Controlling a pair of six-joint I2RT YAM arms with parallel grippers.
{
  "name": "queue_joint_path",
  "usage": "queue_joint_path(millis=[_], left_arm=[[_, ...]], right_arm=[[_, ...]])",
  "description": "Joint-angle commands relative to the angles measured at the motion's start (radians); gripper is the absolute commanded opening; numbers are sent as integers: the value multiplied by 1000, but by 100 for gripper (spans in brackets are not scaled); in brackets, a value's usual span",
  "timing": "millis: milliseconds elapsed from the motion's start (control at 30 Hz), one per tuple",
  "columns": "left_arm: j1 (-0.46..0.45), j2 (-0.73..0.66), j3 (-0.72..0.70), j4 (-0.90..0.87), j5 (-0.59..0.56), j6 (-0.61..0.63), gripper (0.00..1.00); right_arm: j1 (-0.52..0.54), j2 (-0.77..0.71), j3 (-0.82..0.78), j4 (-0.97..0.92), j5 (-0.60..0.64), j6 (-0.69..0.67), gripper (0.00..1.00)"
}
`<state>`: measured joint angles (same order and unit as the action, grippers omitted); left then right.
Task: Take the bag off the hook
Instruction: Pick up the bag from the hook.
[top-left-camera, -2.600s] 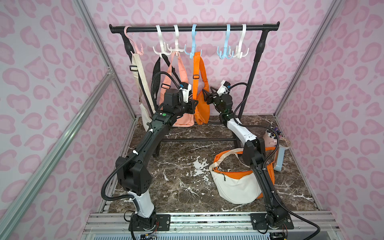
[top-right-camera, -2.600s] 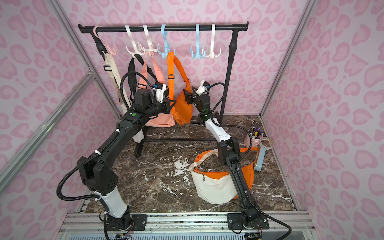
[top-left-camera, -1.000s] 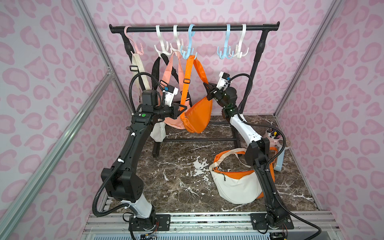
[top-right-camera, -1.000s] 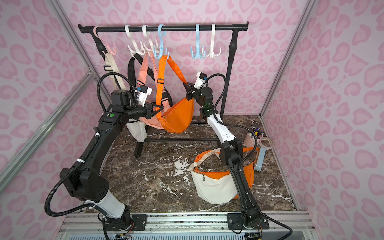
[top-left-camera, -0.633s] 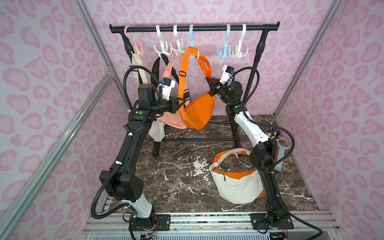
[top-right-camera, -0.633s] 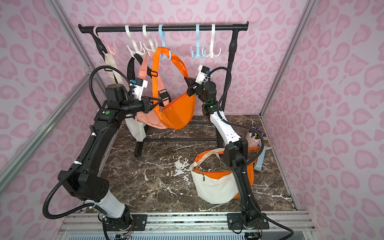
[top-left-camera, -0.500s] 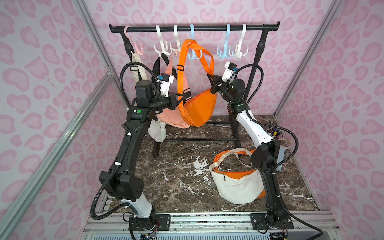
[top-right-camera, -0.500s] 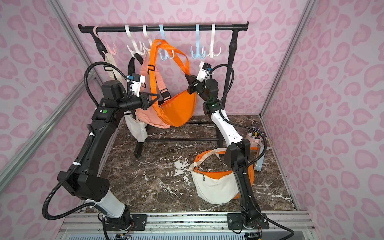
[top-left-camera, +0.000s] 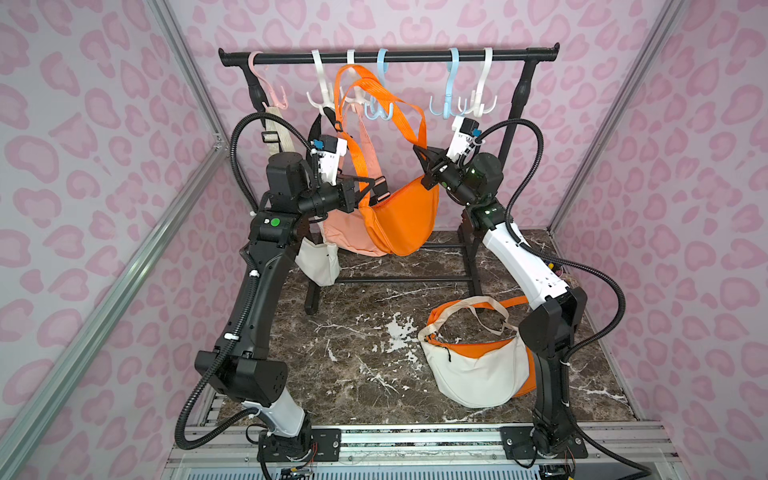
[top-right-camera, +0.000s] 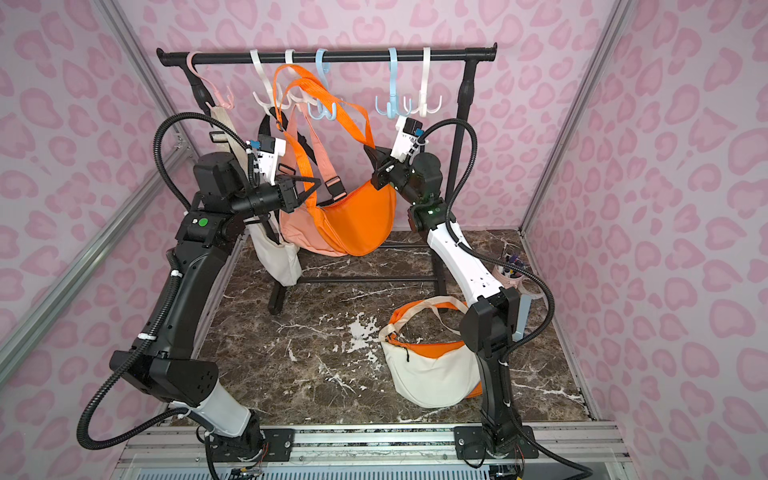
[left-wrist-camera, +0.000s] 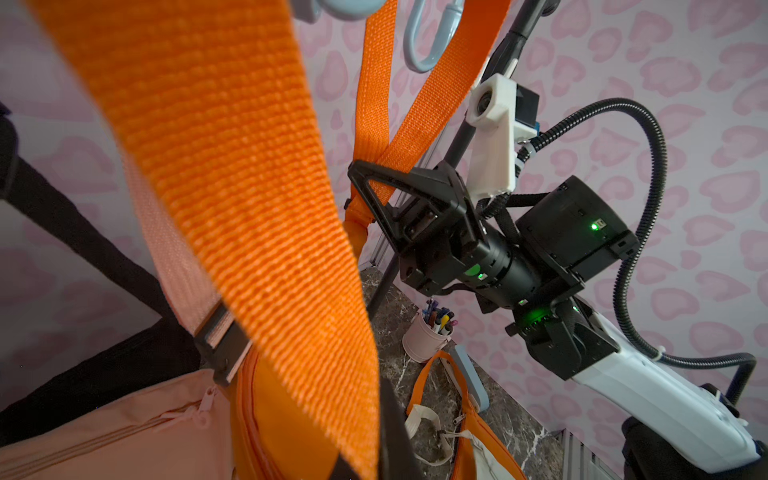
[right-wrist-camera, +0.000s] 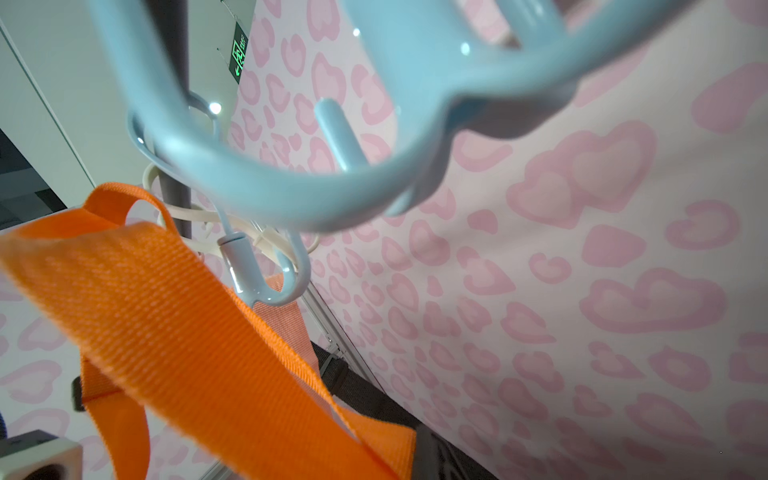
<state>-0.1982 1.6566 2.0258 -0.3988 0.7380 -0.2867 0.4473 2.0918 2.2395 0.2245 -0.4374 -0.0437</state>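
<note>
The orange bag (top-left-camera: 401, 216) hangs in the air between my two grippers, below the rail (top-left-camera: 415, 56) and well above the floor (top-left-camera: 353, 332). Its strap (top-left-camera: 376, 89) loops up beside the blue hook (top-left-camera: 379, 112), and the top of the loop stands higher than the prongs. I cannot tell whether the strap is clear of the hook. My left gripper (top-left-camera: 372, 183) is clamped tight on the strap just above the bag's left end. My right gripper (top-left-camera: 419, 153) is closed just as tight on the strap where it meets the bag's right end. A pink bag (top-left-camera: 345, 237) hangs right behind, touching the orange one. A white bag (top-left-camera: 469, 374) lies on the floor beside my right arm.
</note>
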Motion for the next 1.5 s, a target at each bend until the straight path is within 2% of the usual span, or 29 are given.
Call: queue_joint_path(millis=[0,533,933,1267,1467], left_arm=[[-11,0,39,-13,-15,3,3],[-30,19,156,-77,-64,-6,3],[-47,19,180,-77,-72,-24,3],[-75,4,174,-107,-68,-11,3],[-89,-57,96,-109,-67,-3,3]], right_arm=[[11,-35,-51,58,0,16,0],[33,-182,-206,126,79,25,0],[39,-278,-295,115,118,3,0],[45,-355,-361,96,129,-19,0],[56,-461,-477,87,170,-28,0]])
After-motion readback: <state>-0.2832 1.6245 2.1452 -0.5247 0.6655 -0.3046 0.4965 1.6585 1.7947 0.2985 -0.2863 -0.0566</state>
